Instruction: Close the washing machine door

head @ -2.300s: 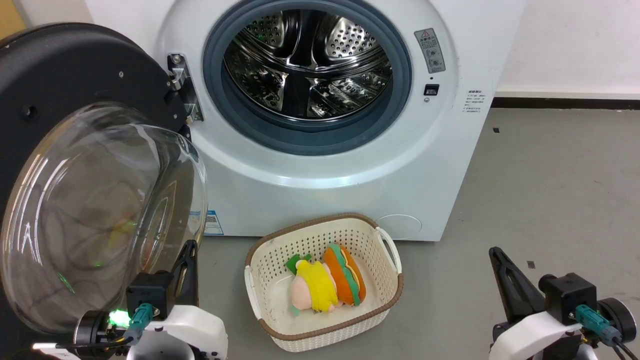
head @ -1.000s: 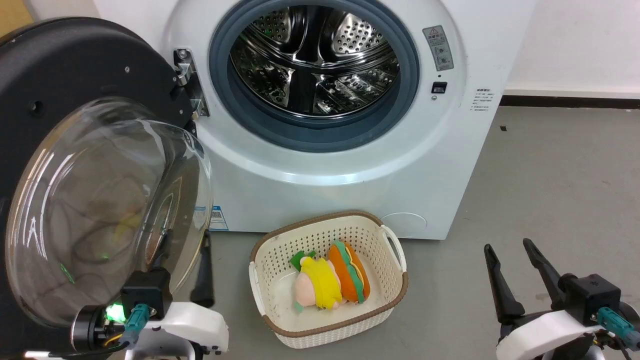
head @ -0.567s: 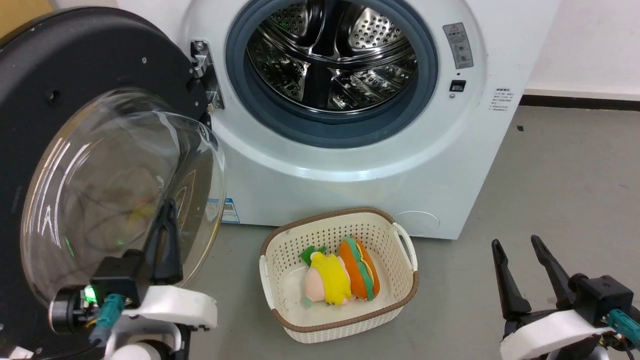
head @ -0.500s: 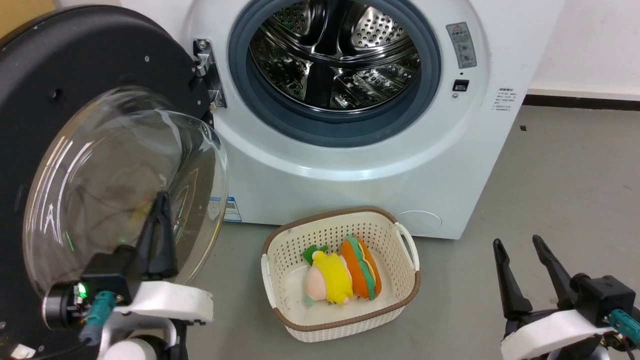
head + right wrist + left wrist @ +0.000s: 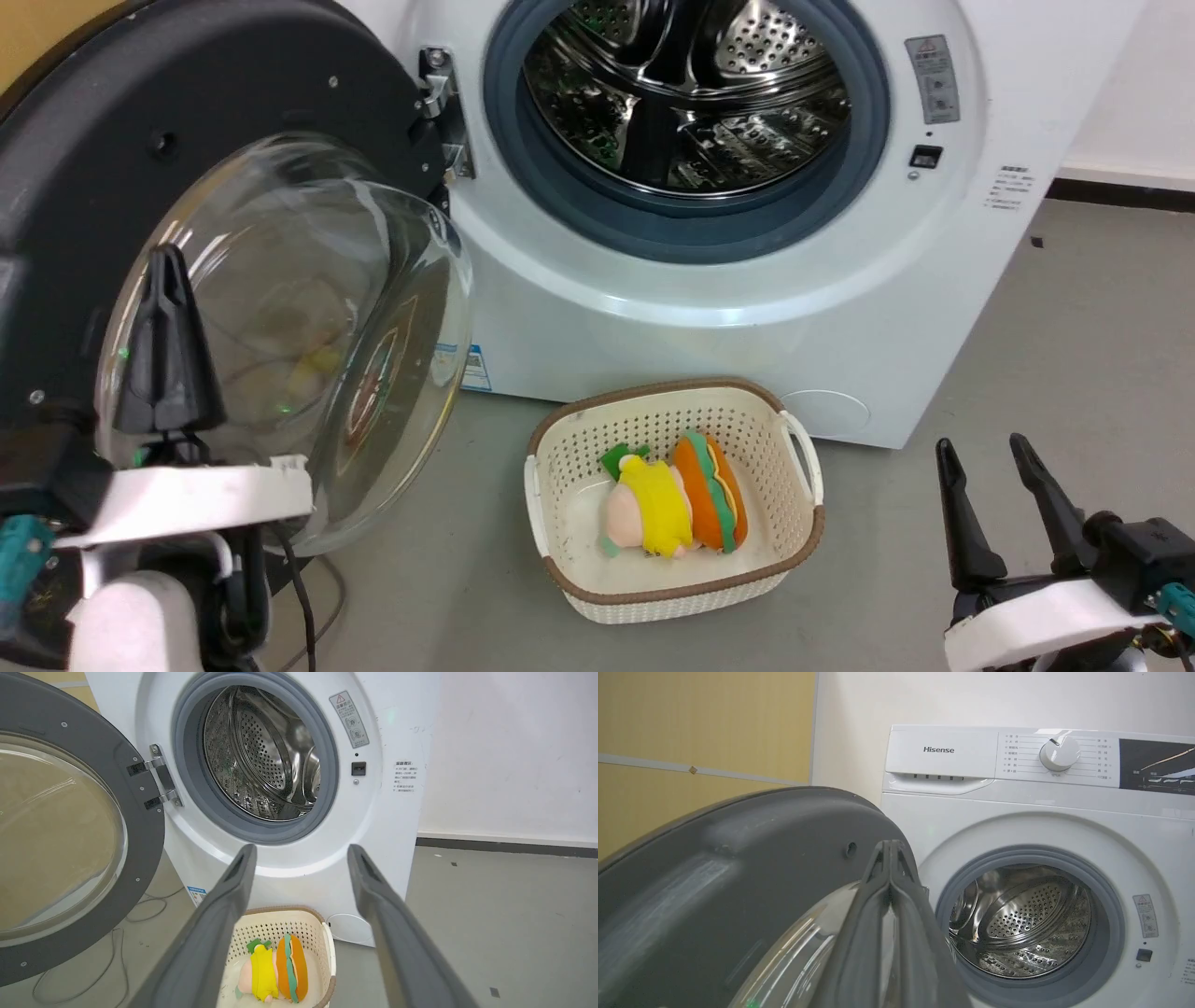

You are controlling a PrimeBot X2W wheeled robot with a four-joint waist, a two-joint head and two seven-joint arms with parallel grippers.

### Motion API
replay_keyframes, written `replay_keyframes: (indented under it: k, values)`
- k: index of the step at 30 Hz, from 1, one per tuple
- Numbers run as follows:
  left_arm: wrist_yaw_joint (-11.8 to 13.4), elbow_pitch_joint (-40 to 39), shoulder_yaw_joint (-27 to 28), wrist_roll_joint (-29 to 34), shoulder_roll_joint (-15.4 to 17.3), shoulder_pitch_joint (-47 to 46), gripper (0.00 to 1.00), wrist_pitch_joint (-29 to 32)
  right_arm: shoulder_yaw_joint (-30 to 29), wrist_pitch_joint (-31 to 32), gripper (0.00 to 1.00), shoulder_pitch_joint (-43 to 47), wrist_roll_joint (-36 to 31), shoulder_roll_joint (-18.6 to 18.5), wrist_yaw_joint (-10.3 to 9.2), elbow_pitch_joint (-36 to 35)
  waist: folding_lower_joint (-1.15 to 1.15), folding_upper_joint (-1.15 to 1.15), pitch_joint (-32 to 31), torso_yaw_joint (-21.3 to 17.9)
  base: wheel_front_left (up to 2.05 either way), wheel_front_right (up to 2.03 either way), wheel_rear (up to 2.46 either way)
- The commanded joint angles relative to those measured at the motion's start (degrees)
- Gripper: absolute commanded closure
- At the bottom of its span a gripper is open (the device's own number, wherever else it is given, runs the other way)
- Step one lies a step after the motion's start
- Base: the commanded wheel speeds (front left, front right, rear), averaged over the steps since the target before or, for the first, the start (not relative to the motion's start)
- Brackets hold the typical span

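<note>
1. Washing machine door (image 5: pixel 308 280): large and round, with a wide black rim (image 5: pixel 84 140) and a bulging clear glass bowl at the centre. Swung wide open to the left of the opening, hung on a metal hinge (image 5: pixel 446 112), inner face and bowl turned outward.
2. Washing machine (image 5: pixel 709 345): white front-loader standing on a grey floor (image 5: pixel 1074 355). Round opening uncovered, ringed by a grey gasket (image 5: pixel 709 238), with a perforated steel drum (image 5: pixel 691 93) inside. Small blue label (image 5: pixel 474 366) at the lower left of the front.

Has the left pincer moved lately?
Yes: the left pincer rose leftward across the washing machine door, from the glass's lower right edge to its left side.
</note>
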Motion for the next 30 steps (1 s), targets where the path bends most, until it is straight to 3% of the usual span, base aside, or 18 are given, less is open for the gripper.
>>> replay_keyframes:
  k: [1, 9, 21, 27, 30]
  values:
    - [-0.6, -0.9, 1.2, -1.6, 0.1, -1.8, 1.0, -0.6, -0.2, -0.7, 0.0, -0.1, 1.1, 0.1, 0.02, 0.0, 0.0, 0.0, 0.3, 0.9, 0.0, 0.0, 0.0]
    - [-1.5, -1.2, 5.5, -7.9, 2.4, -5.5, 1.0, -0.5, -0.6, -1.6, 0.0, -0.1, 2.3, 0.1, 0.02, 0.3, 0.0, 0.0, 1.0, 3.6, 0.0, 0.0, 0.0]
    - [-1.3, 1.4, 11.1, -17.0, 7.6, -11.5, 1.0, 4.4, -1.5, -2.9, 0.0, -0.3, 3.8, 0.1, 0.03, 1.1, 0.0, 0.0, 2.2, 7.6, 0.0, 0.0, 0.0]
    - [0.0, 5.3, 13.7, -21.7, 9.7, -14.5, 1.0, 7.7, -1.6, -3.7, 0.0, -0.3, 4.8, 0.2, 0.03, 1.7, 0.0, 0.0, 2.6, 9.5, 0.0, 0.0, 0.0]
    - [2.0, 10.1, 16.6, -26.4, 11.4, -16.4, 1.0, 11.7, -1.6, -4.3, 0.0, -0.4, 5.6, 0.2, 0.03, 2.0, 0.0, 0.0, 3.1, 10.6, 0.0, 0.0, 0.0]
